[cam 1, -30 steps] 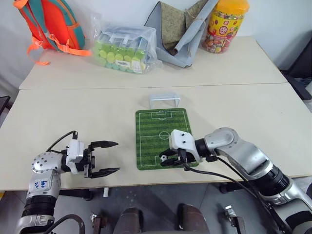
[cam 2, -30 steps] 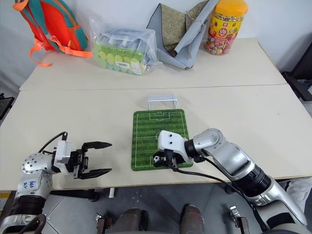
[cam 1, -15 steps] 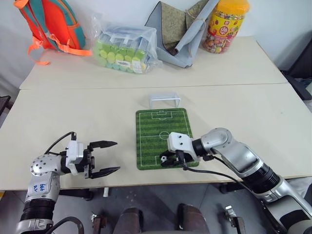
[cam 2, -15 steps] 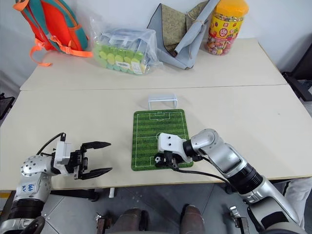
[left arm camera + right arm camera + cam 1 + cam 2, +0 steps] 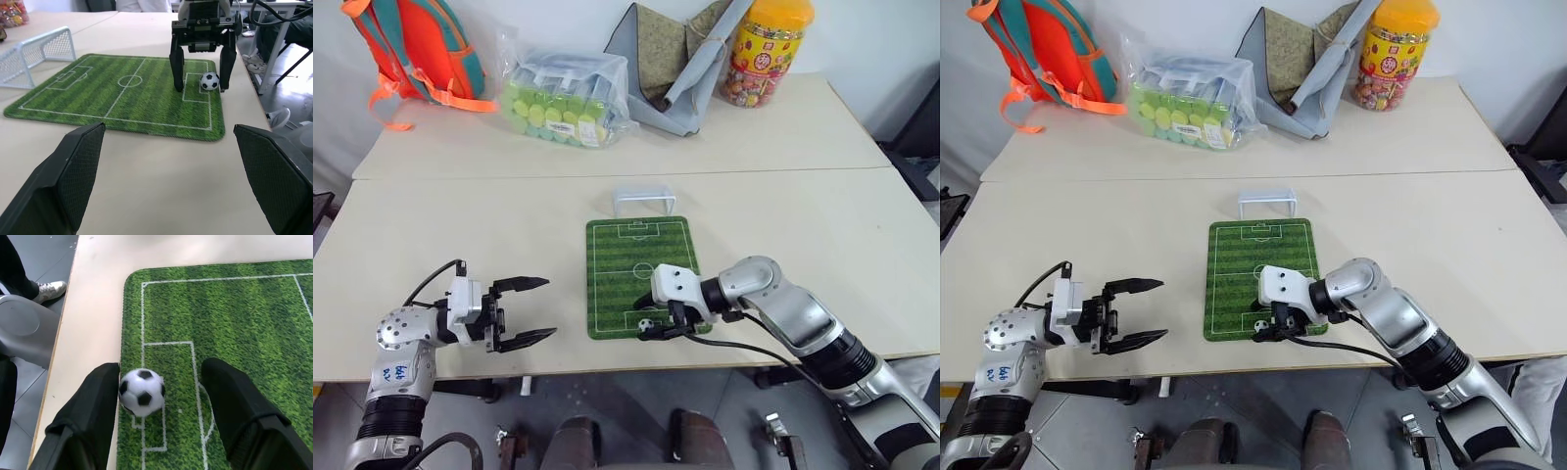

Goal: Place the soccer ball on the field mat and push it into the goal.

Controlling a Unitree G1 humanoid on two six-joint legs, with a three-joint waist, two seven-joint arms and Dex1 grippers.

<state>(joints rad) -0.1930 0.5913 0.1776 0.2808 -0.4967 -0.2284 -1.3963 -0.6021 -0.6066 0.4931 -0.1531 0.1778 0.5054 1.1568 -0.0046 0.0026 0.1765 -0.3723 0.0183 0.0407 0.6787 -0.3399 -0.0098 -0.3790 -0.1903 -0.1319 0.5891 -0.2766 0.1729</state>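
Observation:
The soccer ball rests on the field mat in the penalty box at the mat's near end. My right gripper stands open over that end, one finger on each side of the ball, and the ball lies against one finger. From the left wrist the same ball sits free on the grass between those fingers. The white goal stands just beyond the mat's far end. My left gripper hovers open and empty to the left of the mat.
Along the back of the table lie an orange backpack, a bag of green bottles, a grey cloth bag and a candy jar. The table's front edge runs close to the mat's near end.
My right gripper has opened and let go of the ball, which now sits on the mat between its fingers. The left gripper has stayed where it was.

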